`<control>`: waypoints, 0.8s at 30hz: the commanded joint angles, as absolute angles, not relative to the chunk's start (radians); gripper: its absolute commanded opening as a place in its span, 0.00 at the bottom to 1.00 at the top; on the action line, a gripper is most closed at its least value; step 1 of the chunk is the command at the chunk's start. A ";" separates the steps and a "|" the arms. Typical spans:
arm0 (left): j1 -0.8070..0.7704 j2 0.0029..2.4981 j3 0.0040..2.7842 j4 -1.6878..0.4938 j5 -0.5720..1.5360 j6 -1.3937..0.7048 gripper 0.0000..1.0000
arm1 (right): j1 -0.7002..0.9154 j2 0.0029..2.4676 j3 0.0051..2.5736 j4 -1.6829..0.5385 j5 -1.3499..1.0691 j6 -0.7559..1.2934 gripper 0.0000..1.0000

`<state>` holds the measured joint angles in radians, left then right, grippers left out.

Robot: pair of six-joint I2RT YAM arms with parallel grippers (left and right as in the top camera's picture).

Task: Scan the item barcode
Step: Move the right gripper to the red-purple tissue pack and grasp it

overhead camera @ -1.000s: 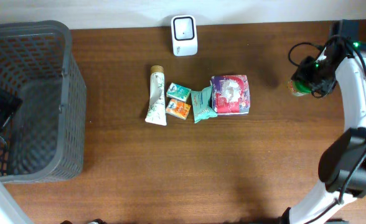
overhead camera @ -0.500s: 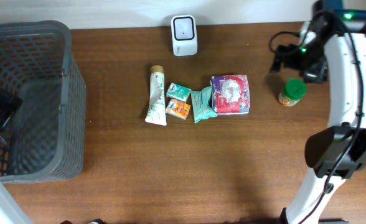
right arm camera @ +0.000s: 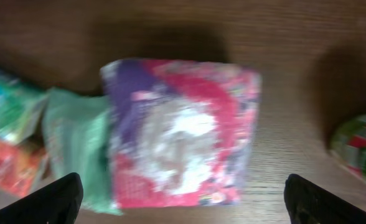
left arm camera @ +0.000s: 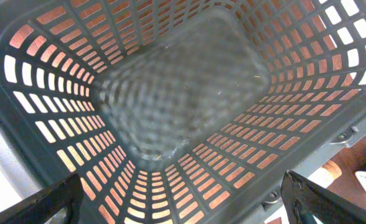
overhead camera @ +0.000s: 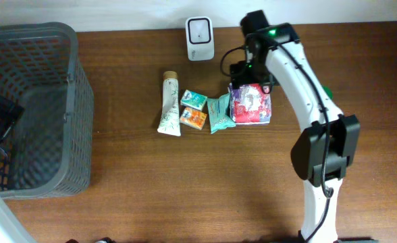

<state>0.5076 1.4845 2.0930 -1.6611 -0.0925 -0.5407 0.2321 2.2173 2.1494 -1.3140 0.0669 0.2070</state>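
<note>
Though wide apart, right jaws straight above the pink packet, clear of it.

Wooden table with basket, scanner, tube, boxes, pink pack

The right arm is built of white rounded links, joined by black housings. A small green light is lit near its wrist, where a thin black cable is looped. The jaws are black.
</note>
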 commanded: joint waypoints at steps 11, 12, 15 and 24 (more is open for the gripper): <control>0.513 1.485 2.094 -1.663 -0.093 -0.546 0.99 | -0.065 2.219 1.777 -1.124 -0.347 -0.008 0.92; 0.513 1.485 2.094 -1.662 -0.093 -0.546 0.99 | -0.078 2.219 1.771 -1.121 -0.313 -0.007 0.86; 0.513 1.485 2.094 -1.662 -0.093 -0.546 0.99 | -0.127 2.219 1.771 -1.124 -0.203 -0.002 0.68; 0.513 1.485 2.094 -1.662 -0.093 -0.546 0.99 | -0.141 2.218 1.786 -1.185 -0.074 0.054 0.86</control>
<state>0.5076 1.4841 2.0930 -1.6608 -0.0929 -0.5407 -0.1314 2.2192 1.7771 -1.1671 0.0566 0.0410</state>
